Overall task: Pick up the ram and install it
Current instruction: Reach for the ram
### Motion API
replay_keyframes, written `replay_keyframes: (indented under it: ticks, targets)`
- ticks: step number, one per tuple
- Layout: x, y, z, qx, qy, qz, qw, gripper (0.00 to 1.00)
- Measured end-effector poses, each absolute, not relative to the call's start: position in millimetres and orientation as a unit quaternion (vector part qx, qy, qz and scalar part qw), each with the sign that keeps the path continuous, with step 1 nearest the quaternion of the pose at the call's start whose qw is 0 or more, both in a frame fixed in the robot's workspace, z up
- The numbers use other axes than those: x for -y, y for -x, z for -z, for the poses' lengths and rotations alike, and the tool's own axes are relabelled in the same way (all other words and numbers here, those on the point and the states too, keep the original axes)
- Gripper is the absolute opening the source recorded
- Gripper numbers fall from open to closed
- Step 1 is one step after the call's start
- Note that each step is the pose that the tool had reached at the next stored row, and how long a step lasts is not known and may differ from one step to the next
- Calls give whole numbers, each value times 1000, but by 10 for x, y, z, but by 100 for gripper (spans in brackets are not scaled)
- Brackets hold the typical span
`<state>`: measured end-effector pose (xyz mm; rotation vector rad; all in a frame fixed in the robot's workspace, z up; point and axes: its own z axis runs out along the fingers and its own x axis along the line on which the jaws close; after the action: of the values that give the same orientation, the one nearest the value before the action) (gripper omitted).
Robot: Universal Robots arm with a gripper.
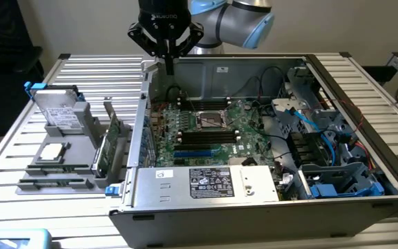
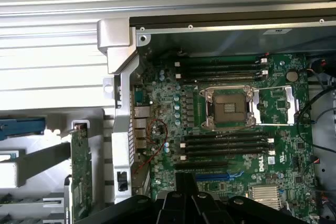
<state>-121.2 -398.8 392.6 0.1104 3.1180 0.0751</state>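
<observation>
My gripper (image 1: 169, 66) hangs high over the back left corner of the open computer case (image 1: 185, 215). Its fingers are shut to a narrow tip with nothing between them, and in the wrist view the gripper (image 2: 184, 184) shows as a dark block over the motherboard (image 2: 168, 124). The ram (image 1: 57, 168) looks like a thin dark green stick lying in a slot of the grey holder (image 1: 81, 116), at the exterior view's left, far from the gripper. Black memory slots (image 2: 226, 145) run on both sides of the processor socket (image 2: 229, 107).
A wider green card (image 1: 109, 137) stands upright at the holder's edge, close to the case wall (image 1: 141, 119). A hard drive (image 1: 55, 106) and a chip (image 1: 50, 151) also rest in the holder. Cables and blue drive bays (image 1: 337, 181) crowd the case's right side. The power supply (image 1: 206, 181) sits at the front.
</observation>
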Motion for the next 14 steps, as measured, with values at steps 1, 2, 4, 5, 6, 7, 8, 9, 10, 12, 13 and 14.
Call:
replay_keyframes:
  ticks: [1,2,4,5,6,7,8,9,10,12,13,14]
  targets:
    - [3988,1212,-3926,-999,-35,-24,10,11]
    - [3988,1212,-3926,-999,-35,-24,10,11]
    - [3989,1212,-3925,-999,-35,-24,10,11]
    - [3993,1212,-3919,-999,-36,-24,10,11]
    - [3995,1213,-3911,-999,-36,-24,10,11]
    - [4000,1212,-3902,-999,-36,-24,10,11]
    - [4021,1212,-3894,-999,-36,-24,10,11]
    - [4042,1212,-3885,-999,-36,-24,10,11]
    - [4054,1216,-3879,-999,-36,-24,10,11]
    - [4083,1238,-3870,-999,-36,-24,10,11]
    - [4097,1249,-3868,-999,-36,-24,10,11]
    - [4112,1261,-3867,-999,-36,-24,10,11]
